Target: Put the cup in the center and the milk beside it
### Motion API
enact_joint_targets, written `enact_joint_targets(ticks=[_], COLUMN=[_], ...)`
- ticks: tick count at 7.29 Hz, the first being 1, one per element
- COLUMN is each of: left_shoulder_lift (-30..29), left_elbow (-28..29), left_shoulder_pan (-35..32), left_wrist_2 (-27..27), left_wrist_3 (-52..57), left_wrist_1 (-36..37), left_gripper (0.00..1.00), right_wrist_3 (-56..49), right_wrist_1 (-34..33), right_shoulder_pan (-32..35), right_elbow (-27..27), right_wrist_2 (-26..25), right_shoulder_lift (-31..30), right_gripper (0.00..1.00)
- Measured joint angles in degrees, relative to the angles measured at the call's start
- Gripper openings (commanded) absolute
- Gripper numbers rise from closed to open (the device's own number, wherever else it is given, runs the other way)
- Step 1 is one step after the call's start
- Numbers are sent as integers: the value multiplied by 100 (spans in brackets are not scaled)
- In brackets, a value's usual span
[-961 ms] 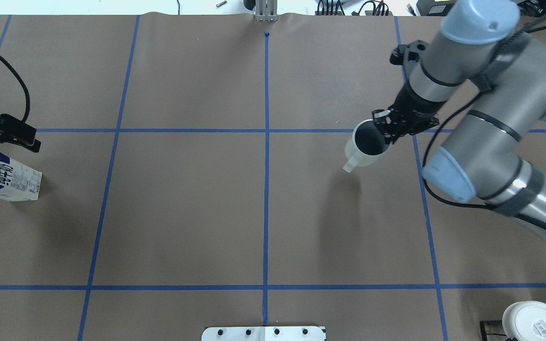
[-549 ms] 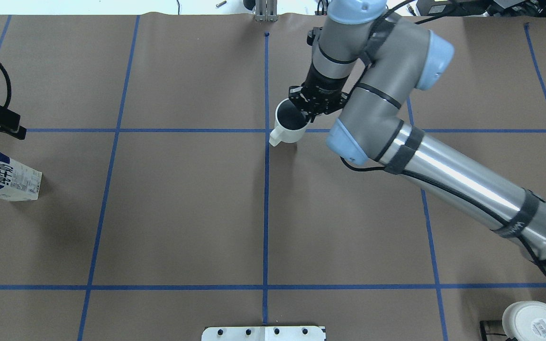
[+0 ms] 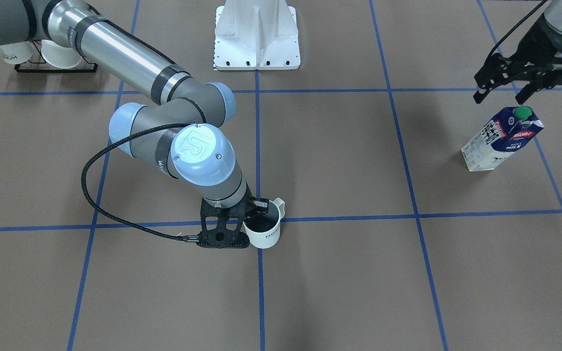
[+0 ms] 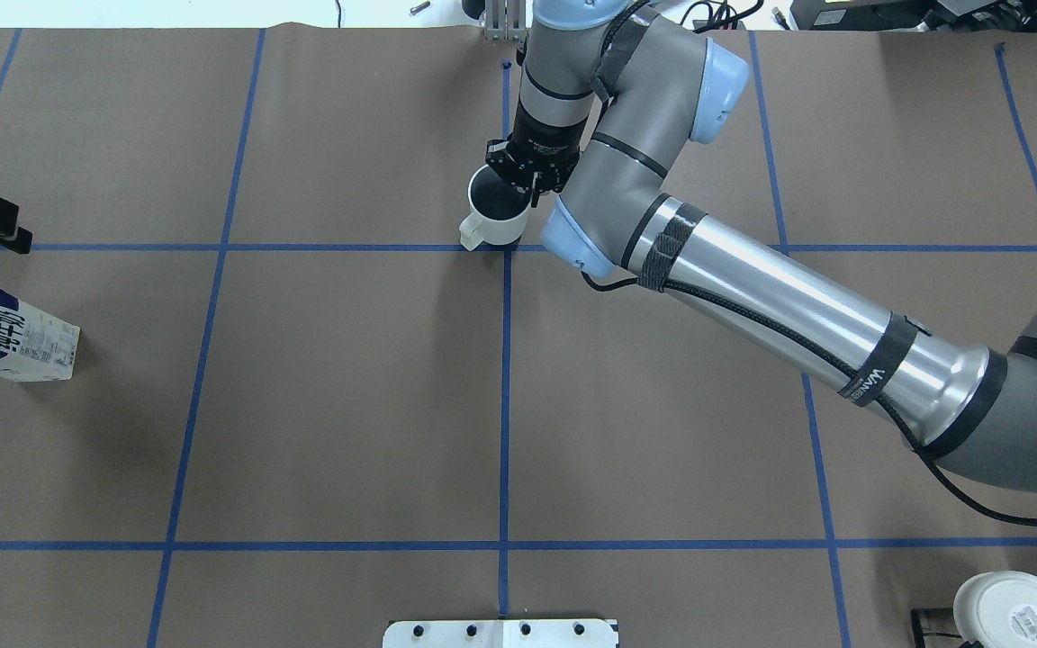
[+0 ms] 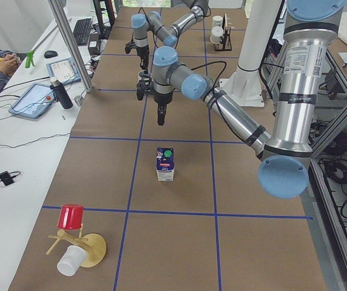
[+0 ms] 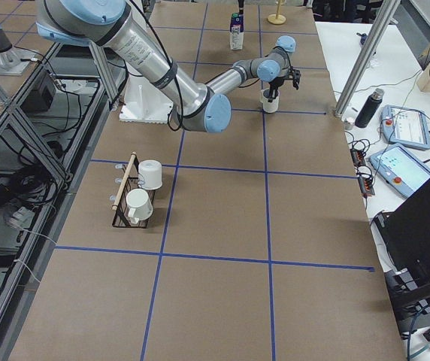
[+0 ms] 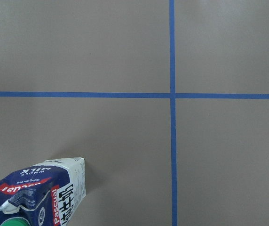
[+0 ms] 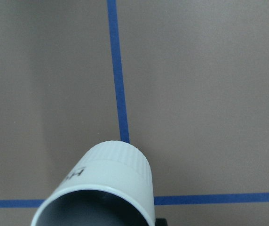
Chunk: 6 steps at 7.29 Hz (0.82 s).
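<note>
Jaws of the right gripper (image 4: 525, 187) are clamped on the rim of the white ribbed mug (image 4: 493, 214); those of the left gripper (image 3: 505, 87) are spread, empty, near the green-capped blue-and-white milk carton (image 3: 503, 139), at the mug's nine o'clock.

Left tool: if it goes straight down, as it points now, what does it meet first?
Probably the table beside the milk; the left tool may clip it, depth is unclear.

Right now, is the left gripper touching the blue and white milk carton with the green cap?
Apart. The exterior left view shows the left gripper hanging above the blue and white milk carton, brown table visible between them.
</note>
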Motion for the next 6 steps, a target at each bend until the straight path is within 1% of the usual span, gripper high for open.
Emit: enact_joint_targets(ticks=[2, 3, 4, 5, 6], left_shoulder_lift=[180, 428, 706, 869, 929], left_elbow=[-1, 11, 93, 298, 581], left_shoulder_pan=[-79, -241, -378, -445, -462], left_wrist_2=[53, 69, 74, 78, 86], left_wrist_3=[173, 532, 891, 1072, 1089], left_wrist_1=[-25, -62, -196, -475, -836], left_gripper=[98, 98, 98, 98, 98], right_wrist_3=[-15, -8, -1, -4, -23], right_wrist_1=[56, 30, -10, -40, -60], right_shoulder_pan=[9, 65, 170, 268, 332], right_elbow=[-15, 104, 370, 870, 1551], right_wrist_2=[30, 128, 317, 497, 582], right_shoulder_lift=[95, 93, -46, -424, -995], right_gripper=[100, 100, 100, 100, 100])
